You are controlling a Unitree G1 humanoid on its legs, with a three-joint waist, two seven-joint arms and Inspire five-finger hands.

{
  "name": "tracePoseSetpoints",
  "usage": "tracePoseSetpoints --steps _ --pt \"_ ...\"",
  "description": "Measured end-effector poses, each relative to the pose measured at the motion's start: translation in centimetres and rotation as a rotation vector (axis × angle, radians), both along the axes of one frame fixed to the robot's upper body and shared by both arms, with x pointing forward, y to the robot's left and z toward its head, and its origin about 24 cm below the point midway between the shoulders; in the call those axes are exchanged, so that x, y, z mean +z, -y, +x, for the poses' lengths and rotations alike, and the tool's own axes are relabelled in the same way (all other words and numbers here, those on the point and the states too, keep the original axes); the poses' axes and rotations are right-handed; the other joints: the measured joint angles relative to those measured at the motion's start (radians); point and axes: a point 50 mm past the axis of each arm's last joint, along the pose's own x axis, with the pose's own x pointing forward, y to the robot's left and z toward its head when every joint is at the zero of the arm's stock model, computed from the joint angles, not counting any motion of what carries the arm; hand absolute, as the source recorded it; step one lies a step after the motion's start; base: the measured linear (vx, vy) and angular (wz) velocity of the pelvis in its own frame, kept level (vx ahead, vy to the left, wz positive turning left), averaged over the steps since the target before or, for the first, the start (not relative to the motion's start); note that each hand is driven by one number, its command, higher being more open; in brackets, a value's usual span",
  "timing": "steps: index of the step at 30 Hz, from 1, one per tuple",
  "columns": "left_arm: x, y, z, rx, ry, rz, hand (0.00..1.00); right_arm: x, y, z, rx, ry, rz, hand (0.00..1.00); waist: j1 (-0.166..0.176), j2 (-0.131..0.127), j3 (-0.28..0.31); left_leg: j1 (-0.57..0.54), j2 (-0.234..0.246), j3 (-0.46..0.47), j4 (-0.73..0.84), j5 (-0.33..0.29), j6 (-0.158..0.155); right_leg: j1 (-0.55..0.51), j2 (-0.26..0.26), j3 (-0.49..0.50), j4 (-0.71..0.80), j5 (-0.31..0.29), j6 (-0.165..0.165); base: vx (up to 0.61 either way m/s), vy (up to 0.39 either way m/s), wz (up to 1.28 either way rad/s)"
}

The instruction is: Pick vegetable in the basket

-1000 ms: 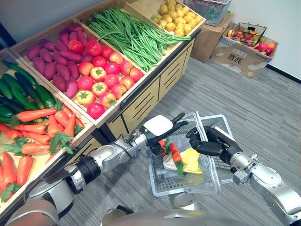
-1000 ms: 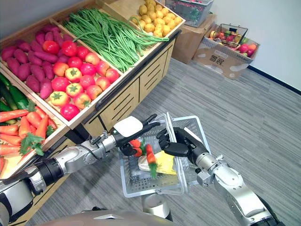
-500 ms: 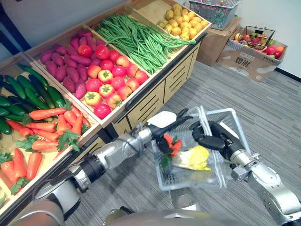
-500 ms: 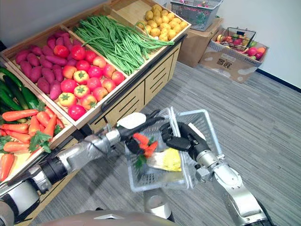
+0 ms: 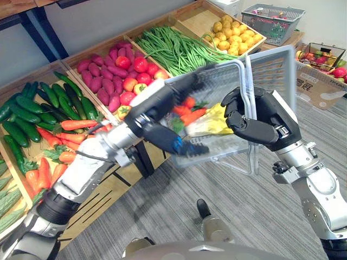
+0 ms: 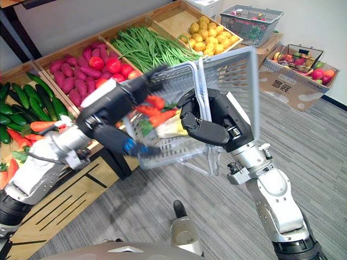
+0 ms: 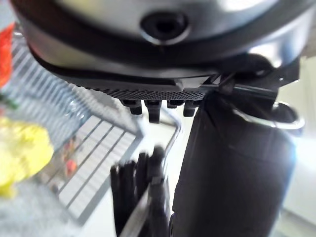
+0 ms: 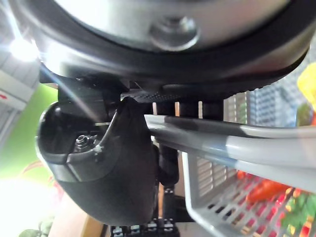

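My right hand (image 5: 257,119) is shut on the handle (image 8: 237,143) of a grey plastic basket (image 5: 271,65). It holds the basket raised and tipped in front of the vegetable stand. Orange carrots (image 5: 190,111) with green tops and a yellow vegetable (image 5: 217,122) lie inside against the basket's lower wall. My left hand (image 5: 160,122) is blurred and sits against the basket's near side. Its fingers are stretched out along the mesh and hold nothing. The left wrist view has the mesh wall (image 7: 94,148) and the yellow vegetable (image 7: 22,153) close by.
The wooden stand on the left has bins of cucumbers (image 5: 32,105), carrots (image 5: 65,141), sweet potatoes and tomatoes (image 5: 116,67), green beans (image 5: 173,46) and yellow produce (image 5: 236,32). A second grey basket (image 5: 274,19) and a box of fruit (image 5: 325,62) stand at the back right.
My right hand has lifted the basket and tipped it up toward the stand. My left hand went from over the carrots to the basket's near side. The camera view has shifted.
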Motion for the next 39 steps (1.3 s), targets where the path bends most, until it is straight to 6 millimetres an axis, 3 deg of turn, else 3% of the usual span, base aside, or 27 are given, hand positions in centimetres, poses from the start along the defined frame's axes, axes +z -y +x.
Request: tracePoseSetpoints --steps 3,6,11,15,20,23,28,30,33,39 --pt "1.0 -4.3 0.4 0.226 0.046 -0.145 1.00 -0.8 0.2 -0.2 0.007 -0.040 -0.013 0.00 0.012 -0.004 -0.002 0.012 -0.007 0.001 -0.026 0.013 -0.006 0.010 -0.001 -0.004 -0.013 0.003 -0.004 0.06 0.003 0.02" --pt "0.2 -7.6 -0.1 0.385 0.027 -0.245 1.00 -0.9 0.2 -0.2 0.015 -0.052 -0.021 0.00 0.021 -0.009 -0.004 0.026 -0.008 0.001 -0.042 0.019 -0.011 0.022 0.002 -0.008 -0.018 0.001 -0.006 0.07 -0.001 0.02" --pt "-2.0 -9.7 -1.2 0.513 -0.037 -0.319 1.00 -0.7 0.5 -0.2 0.003 -0.025 -0.049 0.00 0.038 -0.037 -0.022 0.032 -0.011 -0.003 -0.054 0.022 -0.012 0.035 0.001 -0.014 -0.029 0.001 -0.008 0.04 0.021 0.03" --pt "-2.6 -10.5 -1.9 0.558 -0.050 -0.324 1.00 -0.7 0.6 -0.3 0.007 -0.024 -0.040 0.00 0.040 -0.051 -0.031 0.035 -0.014 -0.007 -0.056 0.022 -0.012 0.041 -0.002 -0.020 -0.029 0.000 -0.008 0.01 0.032 0.04" --pt "-2.4 -11.6 -2.5 0.614 -0.018 -0.318 1.00 -0.6 1.1 -0.5 -0.013 -0.019 -0.046 0.00 0.041 -0.046 -0.035 0.045 -0.025 -0.018 -0.071 0.030 -0.011 0.055 -0.010 -0.036 -0.028 -0.006 -0.016 0.00 0.028 0.08" --pt "-2.8 -13.6 -3.9 0.749 0.009 -0.391 1.00 -0.7 1.6 -0.7 -0.031 -0.025 -0.051 0.00 0.041 -0.034 -0.044 0.046 -0.028 -0.022 -0.082 0.036 -0.014 0.055 -0.010 -0.043 -0.027 -0.010 -0.022 0.01 0.014 0.06" --pt "-4.5 -18.7 -8.4 1.207 0.092 -0.591 1.00 -2.0 3.1 -1.1 -0.116 -0.080 0.001 0.00 0.040 -0.036 -0.046 0.050 -0.046 -0.067 -0.135 0.073 -0.018 0.076 -0.018 -0.094 -0.027 -0.019 -0.035 0.03 -0.012 0.28" --pt "-6.5 -21.5 -11.8 1.489 0.104 -0.733 1.00 -3.0 3.4 -1.2 -0.147 -0.126 0.037 0.00 0.045 -0.045 -0.054 0.061 -0.060 -0.091 -0.178 0.100 -0.022 0.091 -0.022 -0.123 -0.027 -0.027 -0.044 0.02 -0.027 0.36" --pt "-9.6 -23.5 -15.4 1.771 0.060 -0.881 1.00 -4.2 3.7 -1.7 -0.185 -0.172 0.077 0.00 0.062 -0.059 -0.069 0.061 -0.075 -0.132 -0.219 0.130 -0.024 0.107 -0.033 -0.170 -0.026 -0.038 -0.051 0.02 -0.031 0.43" --pt "-17.6 -23.8 -22.5 2.184 -0.224 -0.998 1.00 -5.6 4.7 -2.7 -0.282 -0.226 0.140 0.00 0.080 -0.095 -0.099 0.042 -0.126 -0.253 -0.302 0.185 -0.024 0.128 -0.065 -0.293 0.013 -0.091 -0.052 0.00 -0.012 0.65"
